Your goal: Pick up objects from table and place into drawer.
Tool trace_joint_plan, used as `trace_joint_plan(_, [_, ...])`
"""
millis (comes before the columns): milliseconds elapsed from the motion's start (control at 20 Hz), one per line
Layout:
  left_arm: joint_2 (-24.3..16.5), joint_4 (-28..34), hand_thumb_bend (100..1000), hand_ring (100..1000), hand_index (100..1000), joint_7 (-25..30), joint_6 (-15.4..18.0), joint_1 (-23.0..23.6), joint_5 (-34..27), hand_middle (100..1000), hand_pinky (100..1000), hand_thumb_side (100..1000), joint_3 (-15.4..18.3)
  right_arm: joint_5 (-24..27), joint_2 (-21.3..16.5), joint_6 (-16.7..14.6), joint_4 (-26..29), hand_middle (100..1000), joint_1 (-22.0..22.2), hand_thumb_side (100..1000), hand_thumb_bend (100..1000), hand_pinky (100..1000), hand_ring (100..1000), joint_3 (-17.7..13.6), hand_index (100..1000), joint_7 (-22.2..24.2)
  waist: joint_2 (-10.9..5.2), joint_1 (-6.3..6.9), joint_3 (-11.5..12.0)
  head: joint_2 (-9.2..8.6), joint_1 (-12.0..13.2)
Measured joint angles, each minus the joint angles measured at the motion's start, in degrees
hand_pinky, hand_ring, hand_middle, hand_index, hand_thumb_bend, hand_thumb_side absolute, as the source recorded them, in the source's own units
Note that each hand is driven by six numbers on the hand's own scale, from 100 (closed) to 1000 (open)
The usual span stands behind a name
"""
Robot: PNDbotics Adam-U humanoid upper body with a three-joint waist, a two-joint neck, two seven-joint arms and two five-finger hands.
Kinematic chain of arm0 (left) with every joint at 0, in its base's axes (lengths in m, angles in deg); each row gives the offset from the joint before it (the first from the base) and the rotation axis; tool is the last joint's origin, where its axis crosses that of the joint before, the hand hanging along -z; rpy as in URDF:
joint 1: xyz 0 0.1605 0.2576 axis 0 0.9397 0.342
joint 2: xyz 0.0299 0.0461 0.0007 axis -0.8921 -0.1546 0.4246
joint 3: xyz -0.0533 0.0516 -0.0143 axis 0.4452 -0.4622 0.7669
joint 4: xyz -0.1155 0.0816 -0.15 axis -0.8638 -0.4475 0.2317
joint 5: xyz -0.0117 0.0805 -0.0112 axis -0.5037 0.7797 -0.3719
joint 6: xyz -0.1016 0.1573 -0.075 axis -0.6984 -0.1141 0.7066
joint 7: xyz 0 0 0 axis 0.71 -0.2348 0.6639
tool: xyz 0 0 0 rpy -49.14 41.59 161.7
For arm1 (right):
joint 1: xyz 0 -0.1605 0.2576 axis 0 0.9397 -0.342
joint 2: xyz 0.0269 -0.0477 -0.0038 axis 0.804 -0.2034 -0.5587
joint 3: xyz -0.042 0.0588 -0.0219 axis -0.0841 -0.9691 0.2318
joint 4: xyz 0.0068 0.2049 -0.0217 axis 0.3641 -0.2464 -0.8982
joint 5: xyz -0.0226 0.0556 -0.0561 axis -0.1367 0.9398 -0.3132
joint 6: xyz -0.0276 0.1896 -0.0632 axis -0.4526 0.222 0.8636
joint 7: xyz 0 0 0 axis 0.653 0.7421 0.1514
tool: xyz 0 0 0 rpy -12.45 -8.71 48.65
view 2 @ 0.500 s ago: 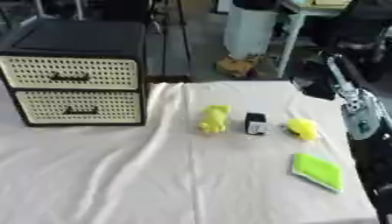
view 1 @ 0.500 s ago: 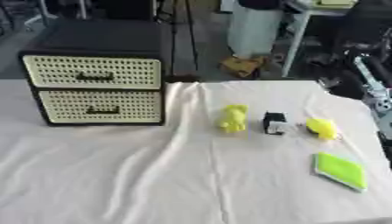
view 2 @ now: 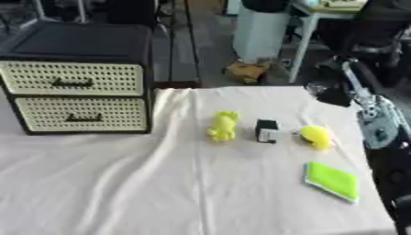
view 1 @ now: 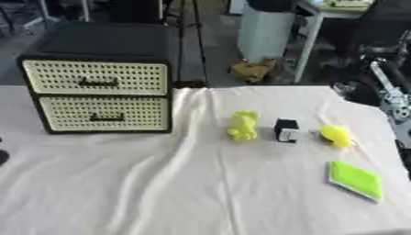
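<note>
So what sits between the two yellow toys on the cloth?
A small black-and-white box stands between the left yellow toy and the right yellow toy, apart from both, as both eye views show.

The table covering is matt cream cloth, creased. The drawer unit has a matt black shell and cream perforated, woven-look fronts. The two yellow objects appear smooth, possibly plastic. The green pad looks smooth and flat.
</note>
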Motion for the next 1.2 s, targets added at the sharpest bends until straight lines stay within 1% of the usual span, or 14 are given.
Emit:
trace_joint_plan(50, [-0.48,-0.28,845,100,707,0.45,0.30,-0.95,2.10,100,100,1000,-0.97,0.00,0.00,-0.01,0.00,845,0.00,473,402,829,941,0.00,903,0.01,-0.06,0.00,-0.04,-0.01,0.07])
trace_joint_plan(250, [-1.19,-3.29,794,100,704,2.47,1.37,-5.15,8.77,100,100,1000,-4.99,0.00,0.08,-0.18,0.00,845,-0.01,475,398,829,941,0.04,903,0.18,-0.25,0.00,-0.34,-0.03,0.51])
trace_joint_plan(300, [-1.19,-4.78,794,100,706,3.26,1.70,-6.29,9.51,100,100,1000,-5.96,0.00,0.16,-0.21,0.00,844,-0.01,464,412,829,942,0.05,903,0.21,-0.29,-0.02,-0.47,-0.03,0.60])
trace_joint_plan(400, [-0.94,-8.65,782,100,710,5.13,2.48,-8.98,10.03,100,100,1000,-7.75,0.00,0.52,-0.25,0.00,845,-0.01,476,398,830,942,0.08,903,0.25,-0.41,-0.11,-0.60,-0.03,0.81])
trace_joint_plan(450, [-0.64,-10.75,765,100,729,6.05,2.84,-10.32,10.06,100,100,1000,-8.50,0.00,0.65,-0.30,0.00,845,-0.02,476,397,830,942,0.15,903,0.30,-0.43,-0.21,-0.76,-0.03,0.95])
trace_joint_plan(550, [0.26,-15.22,755,100,740,7.97,3.30,-13.11,10.62,100,100,1000,-9.66,0.00,0.94,-0.42,0.00,845,-0.03,478,395,830,942,0.37,903,0.42,-0.43,-0.27,-1.18,-0.03,1.21])
trace_joint_plan(650, [1.38,-19.20,746,100,760,8.77,3.27,-15.84,11.85,100,100,1000,-10.30,0.00,1.06,-0.50,0.00,845,-0.04,478,395,830,942,0.41,903,0.50,-0.42,-0.28,-1.48,-0.03,1.46])
trace_joint_plan(750, [2.64,-22.96,743,100,765,8.38,3.02,-18.30,13.40,100,100,1000,-10.76,0.00,1.19,-0.61,0.00,845,-0.07,479,394,830,942,0.46,902,0.62,-0.42,-0.32,-1.83,-0.03,1.72])
trace_joint_plan(900, [4.78,-28.85,745,100,770,6.38,2.81,-21.64,16.03,100,100,1000,-11.42,0.00,1.69,-0.76,0.00,845,-0.22,480,394,830,942,0.74,902,0.77,-0.38,-0.48,-2.26,-0.03,2.14])
trace_joint_plan(1200, [9.27,-38.62,754,100,793,1.00,3.99,-26.68,21.53,100,100,1000,-12.32,0.00,2.52,-1.02,0.02,845,-1.01,481,394,830,943,0.82,902,1.10,-0.15,-0.60,-3.31,-0.05,3.29])
